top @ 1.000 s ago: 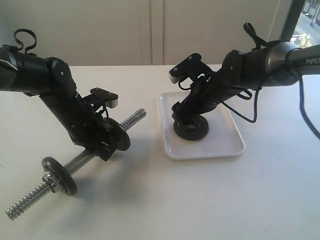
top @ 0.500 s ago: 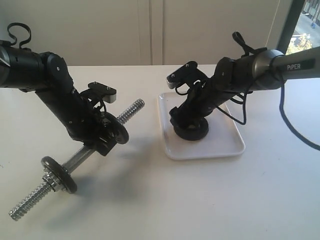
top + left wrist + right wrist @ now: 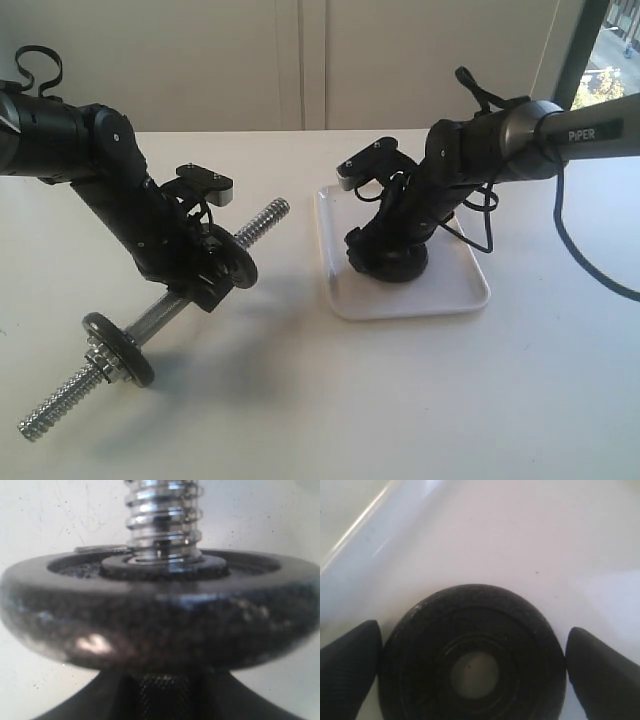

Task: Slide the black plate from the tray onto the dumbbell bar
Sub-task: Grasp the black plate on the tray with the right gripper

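We see the right tool (image 3: 474, 640) has settled lower around the small round black iron plate (image 3: 400, 270), nudging it slightly toward 3 o'clock, so pick-up looks close: its fingers (image 3: 350, 675) stand spread, not yet pinching, and the plate lies flat near the middle of the white rectangular plastic tray (image 3: 450, 285). The left tool (image 3: 205, 285) is clamped on the chrome threaded dumbbell bar (image 3: 165, 312), free end aimed at 2 o'clock. We count three black discs in all, this plate plus two mounted discs (image 3: 120, 350) (image 3: 238, 262) on the bar, one bar, one tray.

black plate (image 3: 400, 268) in the tray (image 3: 452, 287) at right, dumbbell bar (image 3: 262, 224) left of it — well apart
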Controlling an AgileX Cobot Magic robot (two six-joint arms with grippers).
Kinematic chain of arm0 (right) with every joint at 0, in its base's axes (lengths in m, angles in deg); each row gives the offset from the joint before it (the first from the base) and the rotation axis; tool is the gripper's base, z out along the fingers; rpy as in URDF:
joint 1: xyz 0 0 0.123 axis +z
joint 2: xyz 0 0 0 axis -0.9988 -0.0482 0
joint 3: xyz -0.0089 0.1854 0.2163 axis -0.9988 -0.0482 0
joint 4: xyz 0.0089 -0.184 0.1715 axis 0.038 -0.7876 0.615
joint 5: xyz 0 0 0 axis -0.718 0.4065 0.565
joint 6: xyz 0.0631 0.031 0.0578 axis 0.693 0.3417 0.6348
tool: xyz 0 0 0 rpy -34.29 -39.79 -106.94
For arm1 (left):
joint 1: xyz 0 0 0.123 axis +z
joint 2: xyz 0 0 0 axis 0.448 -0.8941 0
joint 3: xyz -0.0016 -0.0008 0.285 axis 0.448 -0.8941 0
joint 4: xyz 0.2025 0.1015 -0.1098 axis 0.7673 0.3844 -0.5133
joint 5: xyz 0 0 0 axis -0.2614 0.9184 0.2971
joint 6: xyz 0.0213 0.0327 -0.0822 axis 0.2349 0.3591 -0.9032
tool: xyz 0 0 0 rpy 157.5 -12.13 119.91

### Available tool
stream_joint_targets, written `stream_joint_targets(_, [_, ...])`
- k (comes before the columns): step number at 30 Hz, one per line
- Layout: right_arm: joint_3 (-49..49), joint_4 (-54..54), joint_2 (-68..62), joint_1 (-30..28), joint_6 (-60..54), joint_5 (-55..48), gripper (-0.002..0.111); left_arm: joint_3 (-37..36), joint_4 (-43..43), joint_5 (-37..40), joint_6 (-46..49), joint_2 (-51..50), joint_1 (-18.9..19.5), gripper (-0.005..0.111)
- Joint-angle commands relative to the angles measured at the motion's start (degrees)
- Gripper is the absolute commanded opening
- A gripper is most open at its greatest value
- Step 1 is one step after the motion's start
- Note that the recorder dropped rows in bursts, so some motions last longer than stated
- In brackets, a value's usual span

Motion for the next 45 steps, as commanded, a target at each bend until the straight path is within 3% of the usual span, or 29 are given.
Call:
stream_joint_targets(1, [-0.2, -3.7, -0.5, -0.1, 4.0, -5.0, 0.091, 1.0, -2.5, -0.8, 0.1, 3.1, -0.2, 0.0])
stream_joint_targets(33, [5.2, -9.5, 2.7, -0.1, 8.5, -12.5, 0.091, 1.0, -2.5, -0.3, 1.2, 3.1, -0.2, 0.0])
stream_joint_targets(40, [6.9, -9.5, 2.6, -0.1, 8.5, -15.9, 0.102, 1.0, -2.5, -0.2, 1.2, 3.1, -0.2, 0.0])
stream_joint_targets(45, [6.9, -9.5, 1.6, -0.1, 8.4, -15.7, 0.103, 1.0, -2.5, -0.2, 1.2, 3.1, -0.2, 0.0])
